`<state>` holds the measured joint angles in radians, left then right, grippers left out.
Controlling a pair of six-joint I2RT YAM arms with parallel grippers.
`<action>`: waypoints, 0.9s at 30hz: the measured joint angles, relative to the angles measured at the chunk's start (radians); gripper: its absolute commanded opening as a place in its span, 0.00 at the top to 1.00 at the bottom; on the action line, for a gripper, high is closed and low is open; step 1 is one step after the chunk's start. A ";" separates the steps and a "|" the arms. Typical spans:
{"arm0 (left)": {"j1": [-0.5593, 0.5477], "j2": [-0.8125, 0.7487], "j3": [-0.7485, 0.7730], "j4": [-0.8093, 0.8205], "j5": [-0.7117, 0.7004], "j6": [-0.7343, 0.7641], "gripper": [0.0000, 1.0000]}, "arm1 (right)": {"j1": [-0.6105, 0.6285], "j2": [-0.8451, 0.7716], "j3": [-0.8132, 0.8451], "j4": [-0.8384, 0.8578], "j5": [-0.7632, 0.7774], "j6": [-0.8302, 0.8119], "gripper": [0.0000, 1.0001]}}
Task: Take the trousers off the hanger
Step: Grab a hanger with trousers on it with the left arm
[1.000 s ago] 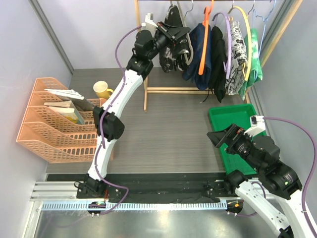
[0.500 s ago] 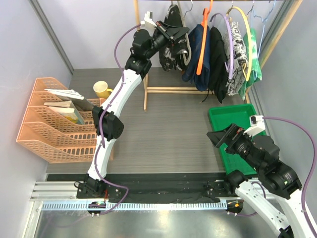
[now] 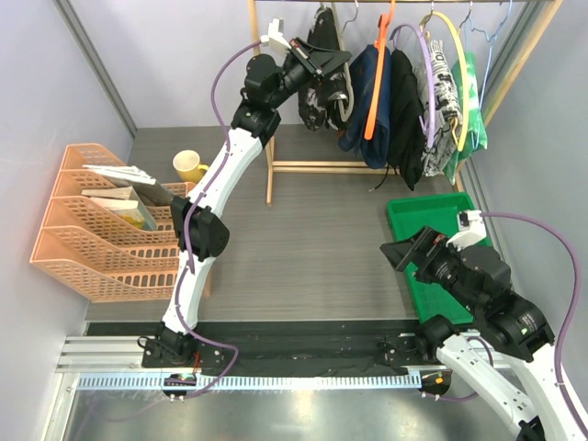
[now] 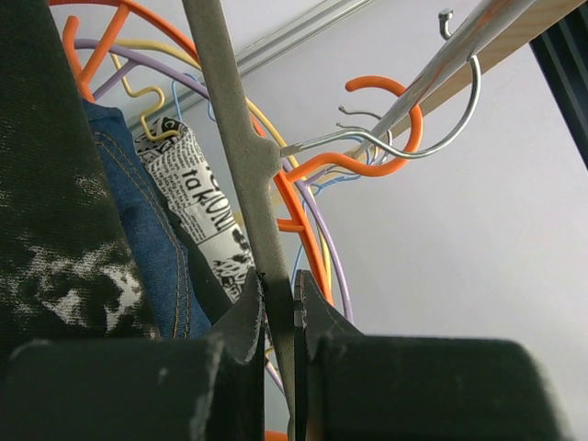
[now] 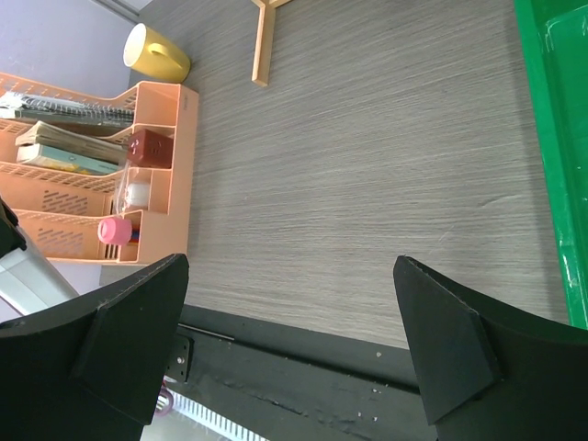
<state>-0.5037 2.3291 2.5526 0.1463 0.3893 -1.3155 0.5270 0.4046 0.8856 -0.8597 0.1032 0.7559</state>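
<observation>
**Left claw pinches the hanger at the rail; trousers hang untouched**

The grey wood-grain surface (image 3: pixel 322 239) carries a wooden rack (image 3: pixel 270 179) at its far side. On the rack's rail hang the trousers (image 3: pixel 404 110), five folded garments side by side. From left to right they are black-and-white marbled, navy denim, plain black, newspaper-print and green mottled.

An orange file organiser (image 3: pixel 83 248) stands at the left edge, and a green tray (image 3: pixel 432 216) lies on the right, below the garments. A yellow mug (image 3: pixel 190 166) sits just beyond the organiser.

The left claw (image 4: pixel 278 303) is raised to the marbled garment. Its fingers are closed tight on the flat arm of that garment's grey hanger (image 4: pixel 241 165).

The right claw (image 5: pixel 289 276) hovers well above the surface near the tray, spread wide, with nothing in it.
</observation>
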 measured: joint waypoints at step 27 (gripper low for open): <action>-0.028 -0.067 -0.032 0.099 -0.004 -0.066 1.00 | 0.000 0.041 -0.006 0.037 -0.029 0.003 0.00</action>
<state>-0.5316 2.2620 2.5202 0.2455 0.3855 -1.3815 0.5270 0.4454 0.8795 -0.8227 0.0738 0.7593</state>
